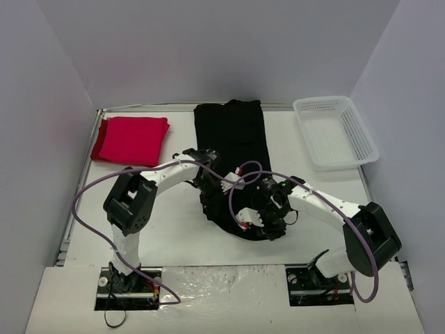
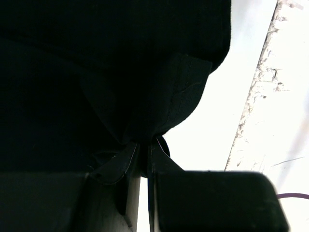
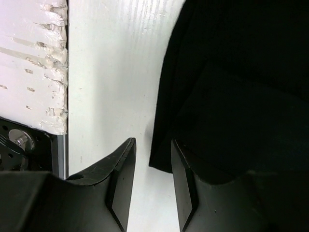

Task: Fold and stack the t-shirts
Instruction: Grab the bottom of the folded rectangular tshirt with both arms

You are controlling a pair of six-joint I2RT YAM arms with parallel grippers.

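The black t-shirt [image 1: 233, 132] lies lengthwise in the middle of the table, its near part bunched between the two arms. My left gripper [image 1: 206, 182] is shut on a fold of its cloth; in the left wrist view the fabric [image 2: 96, 72] gathers into a pinch at the fingertips [image 2: 144, 145]. My right gripper [image 1: 263, 217] stands open over the black shirt's edge, a corner of the cloth between its fingers [image 3: 153, 147]. That corner of the black shirt [image 3: 241, 72] lies just beside its right finger. The red t-shirt [image 1: 132, 139] rests folded at the back left, away from both grippers.
A white mesh basket [image 1: 304, 136] stands at the back right. A chipped white board edge [image 3: 34, 63] runs along the near side of the table. Purple cables loop over both arms.
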